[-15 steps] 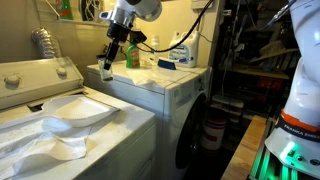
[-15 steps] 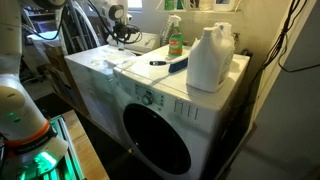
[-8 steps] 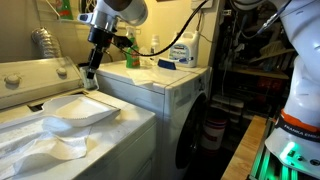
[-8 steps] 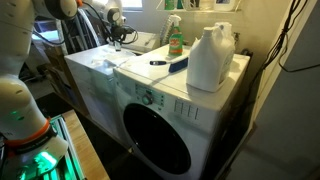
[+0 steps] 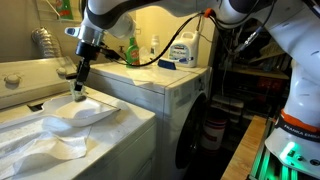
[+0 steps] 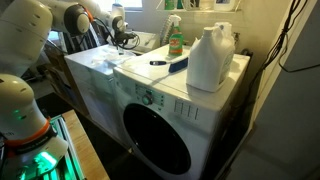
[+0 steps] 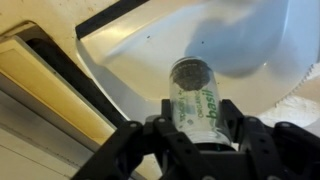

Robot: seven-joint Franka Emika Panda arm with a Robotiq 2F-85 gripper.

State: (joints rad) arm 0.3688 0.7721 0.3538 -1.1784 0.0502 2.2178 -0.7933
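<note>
My gripper (image 7: 195, 128) is shut on a small clear spice jar (image 7: 194, 98) with a dark lid and green lettering. In the wrist view the jar points at a white curved dustpan (image 7: 230, 40) lying below. In an exterior view the gripper (image 5: 79, 88) hangs just above the white dustpan on the top-loading washer (image 5: 30, 78). In the exterior view from the front, the gripper is visible below the arm (image 6: 75, 25).
A front-loading machine (image 6: 160, 110) stands beside the washer. On its top are a white jug (image 6: 210, 58), a green spray bottle (image 6: 175, 40) and a blue and black brush (image 6: 158, 62). Cables and shelving stand behind (image 5: 250, 60).
The arm has moved a little further across the top-loading washer and come down toward the white dustpan, with the jar held in the gripper.
</note>
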